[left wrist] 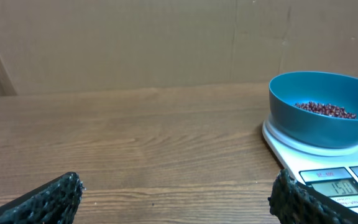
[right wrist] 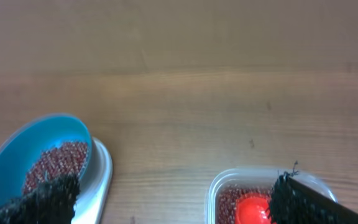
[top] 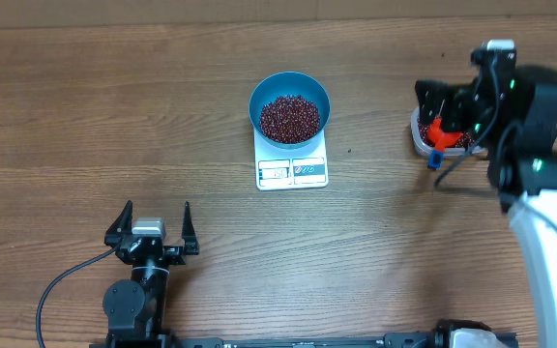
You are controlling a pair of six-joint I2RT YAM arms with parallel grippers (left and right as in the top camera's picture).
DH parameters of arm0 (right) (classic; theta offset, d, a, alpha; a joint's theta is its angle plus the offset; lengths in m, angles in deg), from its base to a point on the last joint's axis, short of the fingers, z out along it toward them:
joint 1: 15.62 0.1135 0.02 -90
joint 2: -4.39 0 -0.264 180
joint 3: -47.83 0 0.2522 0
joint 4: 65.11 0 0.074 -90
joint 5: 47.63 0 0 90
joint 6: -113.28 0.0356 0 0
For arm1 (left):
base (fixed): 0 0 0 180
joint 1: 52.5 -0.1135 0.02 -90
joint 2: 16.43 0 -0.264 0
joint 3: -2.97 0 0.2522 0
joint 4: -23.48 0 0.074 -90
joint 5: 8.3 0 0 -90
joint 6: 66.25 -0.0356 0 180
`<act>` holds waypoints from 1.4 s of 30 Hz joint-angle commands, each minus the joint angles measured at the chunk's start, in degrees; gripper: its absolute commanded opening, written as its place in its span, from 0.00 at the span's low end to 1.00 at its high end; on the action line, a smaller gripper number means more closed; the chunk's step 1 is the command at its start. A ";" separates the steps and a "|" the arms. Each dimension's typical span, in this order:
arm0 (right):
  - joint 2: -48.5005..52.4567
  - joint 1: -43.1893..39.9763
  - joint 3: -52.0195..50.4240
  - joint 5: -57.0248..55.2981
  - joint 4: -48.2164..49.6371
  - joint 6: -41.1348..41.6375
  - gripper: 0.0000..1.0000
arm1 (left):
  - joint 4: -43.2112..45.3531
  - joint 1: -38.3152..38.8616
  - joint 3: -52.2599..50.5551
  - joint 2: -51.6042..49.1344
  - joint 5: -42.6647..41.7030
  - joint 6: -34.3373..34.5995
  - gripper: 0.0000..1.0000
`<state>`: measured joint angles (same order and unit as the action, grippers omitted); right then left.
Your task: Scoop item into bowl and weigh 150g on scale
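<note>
At the near edge of the counter (top: 114, 116), the left gripper (top: 153, 230) sits low, its jaws spread wide and holding nothing. Mid-counter, the blue bowl (top: 289, 83), carrying a heap of dark red beans (top: 289, 118), stands on the white scale (top: 292, 172). Farther off to the right, the right gripper (top: 440, 114), jaws likewise wide and empty, hovers above a clear tub (right wrist: 229, 182) holding more beans and a red scoop (right wrist: 252, 213).

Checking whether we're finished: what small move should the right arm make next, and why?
Probably lift the right gripper clear: it hangs open over the tub, the red scoop lies in it, and the scale under the bowl of beans seems to read 150.
</note>
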<state>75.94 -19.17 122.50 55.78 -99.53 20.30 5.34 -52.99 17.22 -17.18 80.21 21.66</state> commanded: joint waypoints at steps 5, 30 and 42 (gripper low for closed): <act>-13.73 1.97 -19.23 0.44 16.70 1.70 1.00 | -0.09 -0.35 -0.22 0.55 0.00 -0.50 1.00; -54.29 2.01 -56.65 0.17 30.40 4.92 1.00 | -0.09 -0.35 -0.22 0.55 0.00 -0.48 1.00; -56.04 2.01 -60.46 0.20 28.72 4.92 1.00 | -0.09 -0.35 -0.22 0.55 0.02 -0.50 1.00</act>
<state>20.71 -17.44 62.68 55.91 -70.60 24.80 5.36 -52.99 17.22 -17.18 80.21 21.66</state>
